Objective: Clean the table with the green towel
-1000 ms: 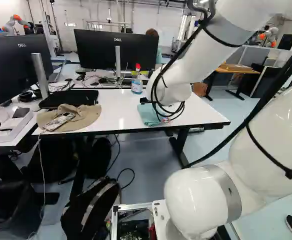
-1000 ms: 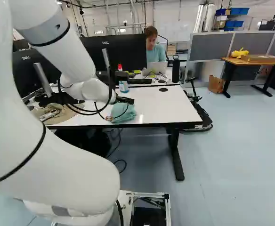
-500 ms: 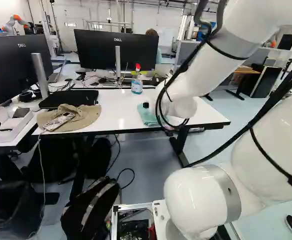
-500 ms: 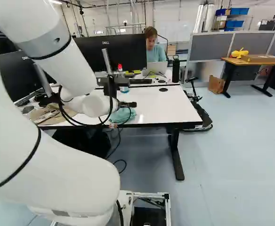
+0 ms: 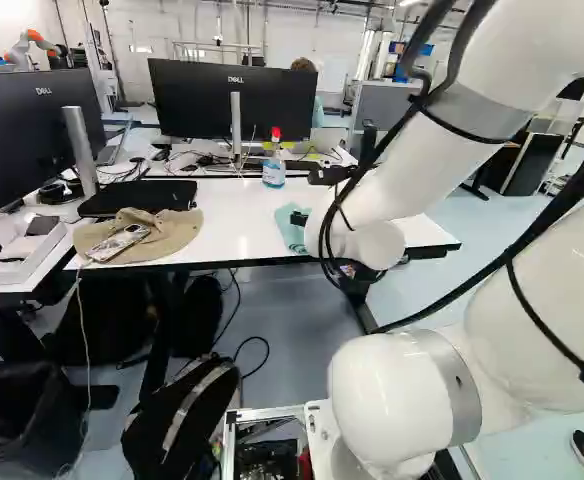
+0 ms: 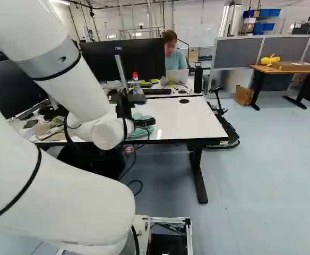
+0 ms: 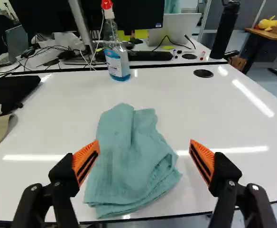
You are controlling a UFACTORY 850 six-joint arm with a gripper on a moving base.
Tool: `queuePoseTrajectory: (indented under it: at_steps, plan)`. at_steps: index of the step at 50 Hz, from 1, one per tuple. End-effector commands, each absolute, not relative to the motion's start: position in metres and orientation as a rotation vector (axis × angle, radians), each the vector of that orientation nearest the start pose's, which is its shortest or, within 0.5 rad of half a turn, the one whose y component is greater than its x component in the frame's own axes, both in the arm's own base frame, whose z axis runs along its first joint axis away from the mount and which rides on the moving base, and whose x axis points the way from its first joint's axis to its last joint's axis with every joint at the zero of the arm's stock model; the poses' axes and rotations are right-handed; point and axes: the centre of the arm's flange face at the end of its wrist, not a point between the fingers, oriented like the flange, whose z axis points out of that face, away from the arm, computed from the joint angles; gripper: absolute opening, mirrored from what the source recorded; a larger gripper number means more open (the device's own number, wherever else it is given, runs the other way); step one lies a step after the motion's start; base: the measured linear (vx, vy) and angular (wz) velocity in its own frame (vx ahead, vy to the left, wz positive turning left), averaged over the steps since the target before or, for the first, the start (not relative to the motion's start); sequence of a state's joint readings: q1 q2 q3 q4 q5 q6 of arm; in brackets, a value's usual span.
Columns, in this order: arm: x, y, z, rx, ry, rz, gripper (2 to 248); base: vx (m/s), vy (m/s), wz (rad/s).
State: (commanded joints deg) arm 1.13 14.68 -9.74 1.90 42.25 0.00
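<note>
While facing the crumpled green towel (image 7: pixel 129 159) on the table (image 7: pixel 214 111), holding nothing. Seen with gripper (image 6: pixel 144 121) spread wide.

A tapering green cloth towel (image 7: pixel 131 166) lies creased and loosely folded near the front edge of a glossy white, flat-topped table (image 7: pixel 214 114). The table stands upright, black-edged.
</note>
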Motion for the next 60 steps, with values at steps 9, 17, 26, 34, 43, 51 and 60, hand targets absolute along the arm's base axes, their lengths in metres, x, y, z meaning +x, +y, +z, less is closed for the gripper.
queuePoseTrajectory:
  at_steps: [9, 17, 26, 34, 43, 51, 60]
  plan:
    - [0.288, 0.002, 0.375, -2.600, 0.017, -1.757, 247, 0.000, 0.000, 0.000]
    - [0.282, 0.001, 0.372, -2.585, 0.011, -1.782, 247, 0.000, 0.000, 0.000]
    - [0.276, 0.001, 0.369, -2.572, 0.006, -1.803, 247, 0.000, 0.000, 0.000]
    - [0.273, 0.000, 0.367, -2.564, 0.002, -1.815, 247, 0.000, 0.000, 0.000]
    - [0.271, 0.000, 0.366, -2.559, 0.000, -1.823, 247, 0.000, 0.000, 0.000]
    - [0.270, 0.000, 0.366, -2.558, 0.000, -1.824, 247, 0.000, 0.000, 0.000]
    - [0.270, 0.000, 0.366, -2.558, 0.000, -1.824, 247, 0.000, 0.000, 0.000]
